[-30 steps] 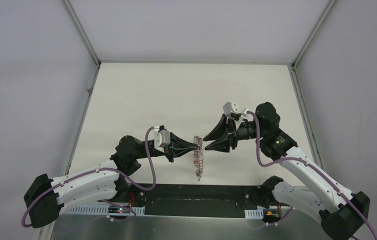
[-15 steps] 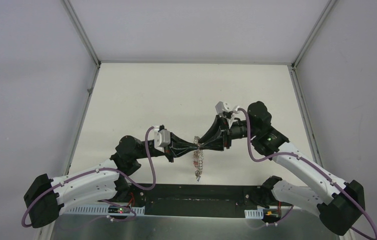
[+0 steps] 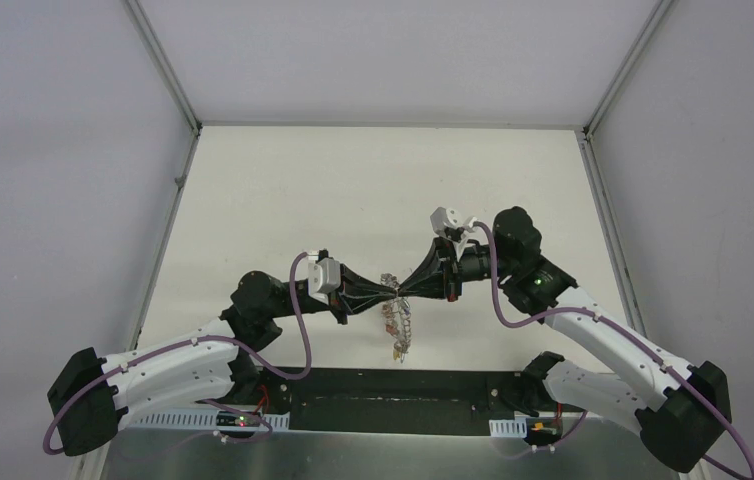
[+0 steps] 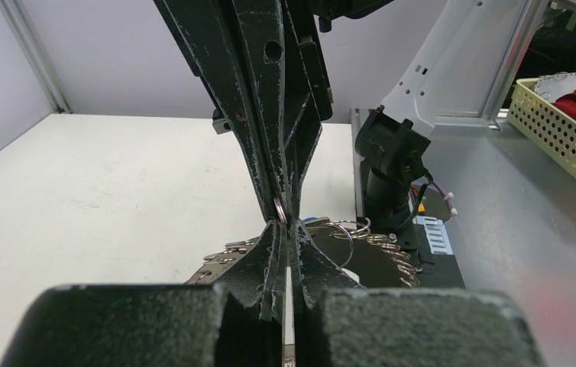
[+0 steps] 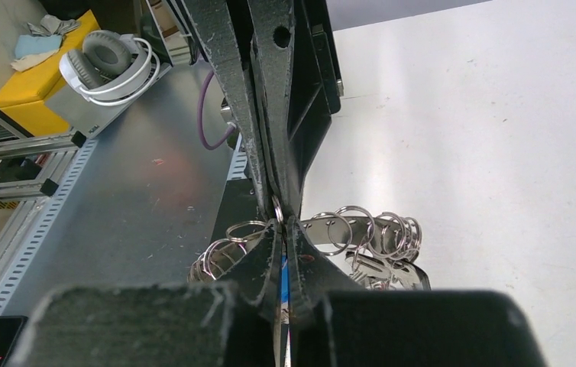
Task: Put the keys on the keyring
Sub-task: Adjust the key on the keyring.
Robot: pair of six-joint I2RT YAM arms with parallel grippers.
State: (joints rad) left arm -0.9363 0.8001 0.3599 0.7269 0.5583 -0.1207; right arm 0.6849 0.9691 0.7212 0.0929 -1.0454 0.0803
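The keyring hangs above the table between both grippers, fringed with small rings and silver keys. My left gripper is shut on its upper edge; a thin metal strip shows between its fingers. My right gripper meets it tip to tip and is shut; a sliver of a blue-headed key shows beyond the gap between its fingers. A small split ring sits where the two sets of tips touch. The keyring's band and rings curve out to the right in the right wrist view. A yellow-headed key shows at the bottom of the hanging keyring.
A black base plate lies under the hanging ring at the near table edge. The right arm's base stands close behind. A yellow basket and headphones lie off the table. White walls enclose the table on three sides.
My right gripper, partly open one second ago, has moved left and shut at the tips of my left gripper. The keyring has swung slightly; the left arm has held still.
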